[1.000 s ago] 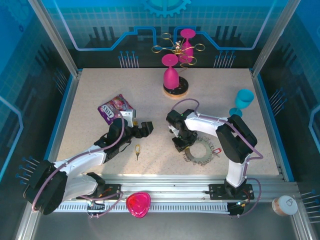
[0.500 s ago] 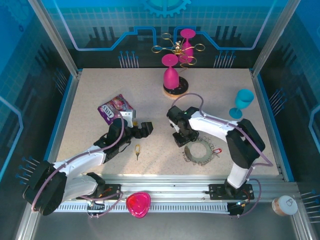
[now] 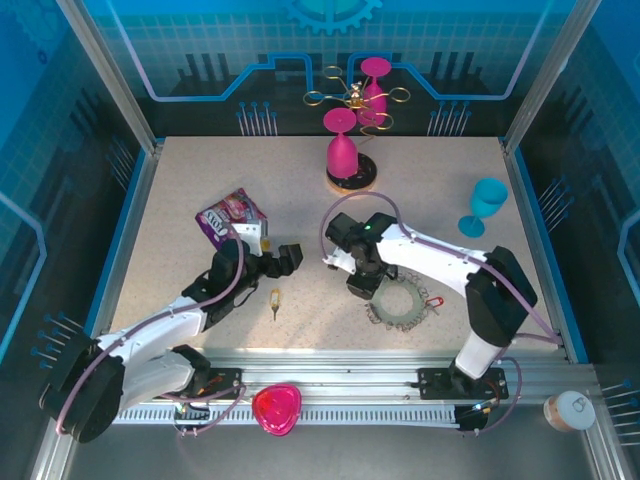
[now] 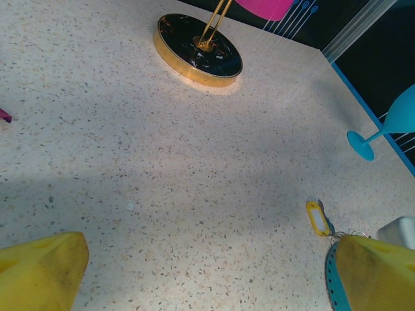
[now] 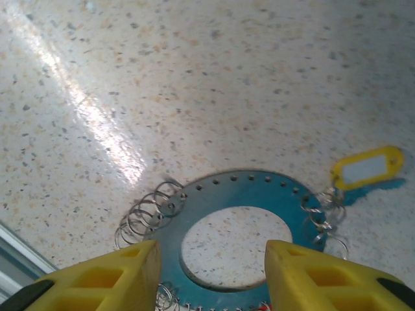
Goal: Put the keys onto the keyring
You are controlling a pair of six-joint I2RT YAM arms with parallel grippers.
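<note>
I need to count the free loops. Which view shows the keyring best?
Right wrist: the keyring sits close below the camera, its wire loops individually distinct. Top external shows it small; left wrist catches a sliver of its edge.

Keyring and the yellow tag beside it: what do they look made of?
Keyring: likely sheet metal, flat and matte grey-blue, with punched holes round the edge and shiny wire loops. Yellow tag: probably plastic, with a glossy frame and a pale label window.

Speckled beige table (image 3: 430,190). Carries grey keyring (image 5: 233,191) front right, yellow-headed key (image 3: 275,300) front left, purple packet (image 3: 232,217) left, gold-rimmed rack base behind, teal goblet (image 3: 485,205) right.
</note>
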